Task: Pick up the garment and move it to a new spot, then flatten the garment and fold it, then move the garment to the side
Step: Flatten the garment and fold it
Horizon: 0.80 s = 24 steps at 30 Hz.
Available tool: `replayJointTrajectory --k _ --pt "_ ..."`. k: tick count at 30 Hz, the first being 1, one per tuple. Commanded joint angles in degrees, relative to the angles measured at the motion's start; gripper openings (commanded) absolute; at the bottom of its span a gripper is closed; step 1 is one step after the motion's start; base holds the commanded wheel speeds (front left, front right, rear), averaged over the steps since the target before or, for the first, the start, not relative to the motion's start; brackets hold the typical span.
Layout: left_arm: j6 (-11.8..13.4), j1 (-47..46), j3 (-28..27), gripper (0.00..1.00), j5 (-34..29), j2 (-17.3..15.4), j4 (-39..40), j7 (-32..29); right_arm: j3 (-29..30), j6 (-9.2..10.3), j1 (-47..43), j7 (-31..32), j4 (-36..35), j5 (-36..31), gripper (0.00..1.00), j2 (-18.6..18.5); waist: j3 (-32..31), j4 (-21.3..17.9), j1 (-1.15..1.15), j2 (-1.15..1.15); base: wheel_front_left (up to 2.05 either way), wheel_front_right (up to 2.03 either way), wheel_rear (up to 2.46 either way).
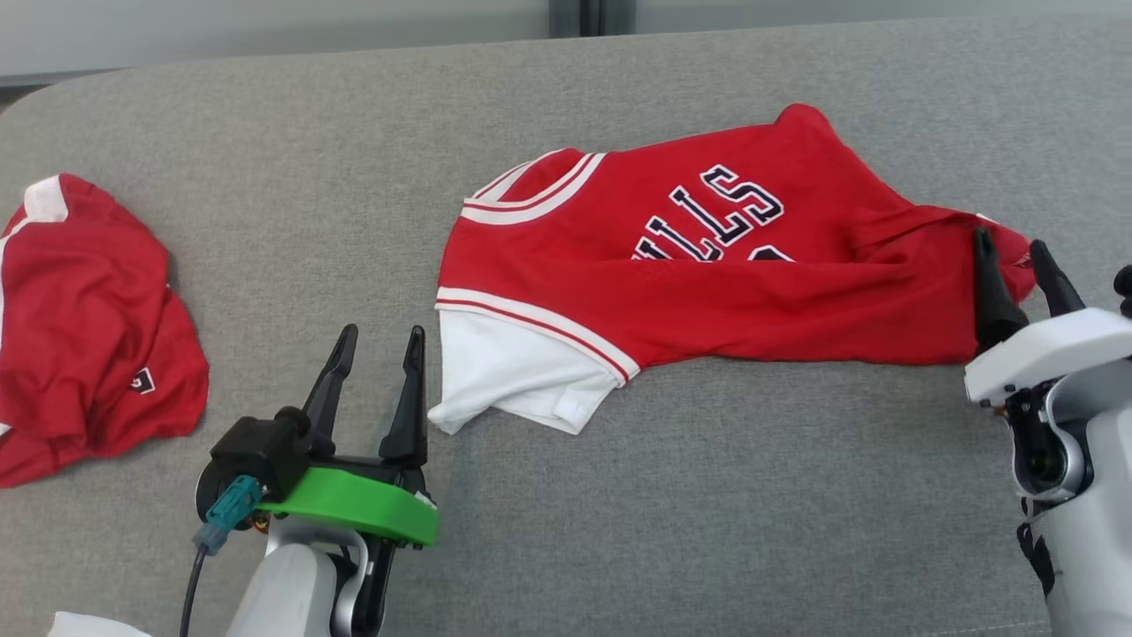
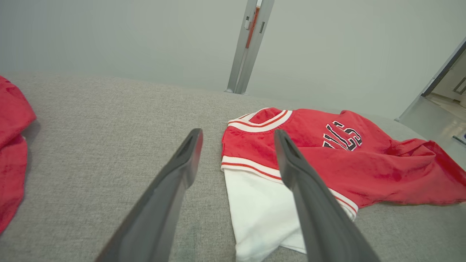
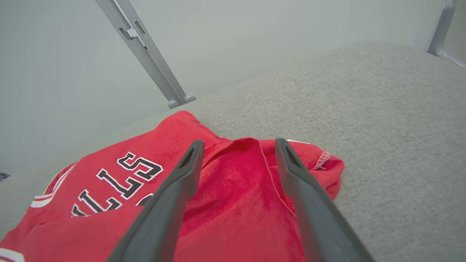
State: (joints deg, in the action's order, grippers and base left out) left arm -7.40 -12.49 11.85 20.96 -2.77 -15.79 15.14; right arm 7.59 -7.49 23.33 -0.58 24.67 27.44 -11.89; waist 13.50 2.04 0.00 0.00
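The garment (image 1: 707,274) is a red jersey with dark letters and white trim, lying doubled over in the middle of the grey padded surface (image 1: 707,495). A white sleeve (image 1: 513,372) sticks out at its left end. My left gripper (image 1: 382,341) stands open just left of that sleeve, apart from it; in the left wrist view the left gripper (image 2: 237,133) frames the sleeve (image 2: 262,211) and the garment (image 2: 327,156). My right gripper (image 1: 1008,241) is open over the garment's bunched right end. In the right wrist view the right gripper (image 3: 239,142) straddles the garment's red cloth (image 3: 233,196), gripping nothing.
A second red garment (image 1: 80,327) lies crumpled at the far left, also seen in the left wrist view (image 2: 11,145). Bare grey surface runs along the front and back. A pale wall with a metal post (image 2: 247,47) stands behind the surface's far edge.
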Motion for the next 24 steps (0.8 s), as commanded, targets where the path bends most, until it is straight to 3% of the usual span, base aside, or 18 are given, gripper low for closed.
replayJointTrajectory --k 1,6,13,24 --pt "-0.15 0.87 -0.20 1.00 -0.17 -0.20 0.20 0.00 -1.74 -0.01 -2.43 -1.81 -2.25 1.37 1.00 -0.29 -2.07 -2.59 0.00 0.00 0.00 0.00 0.00" --pt "-0.15 1.70 -0.19 1.00 -0.46 -0.21 0.27 0.00 -4.31 0.00 -9.07 -7.23 -7.11 3.65 1.00 -0.29 -2.86 -4.52 0.00 0.00 0.00 0.00 0.00" --pt "-0.15 2.33 -0.05 1.00 -0.53 -0.21 -0.18 0.00 -4.53 0.00 -15.90 -12.03 -8.97 5.15 1.00 2.99 -3.02 -5.70 0.00 0.00 0.00 0.00 0.00" --pt "-0.15 1.59 1.19 1.00 -1.94 -0.22 -2.58 0.00 -3.81 0.00 -14.51 -13.40 -7.90 3.97 1.00 3.59 -1.84 -5.84 0.00 0.00 0.00 0.00 0.00"
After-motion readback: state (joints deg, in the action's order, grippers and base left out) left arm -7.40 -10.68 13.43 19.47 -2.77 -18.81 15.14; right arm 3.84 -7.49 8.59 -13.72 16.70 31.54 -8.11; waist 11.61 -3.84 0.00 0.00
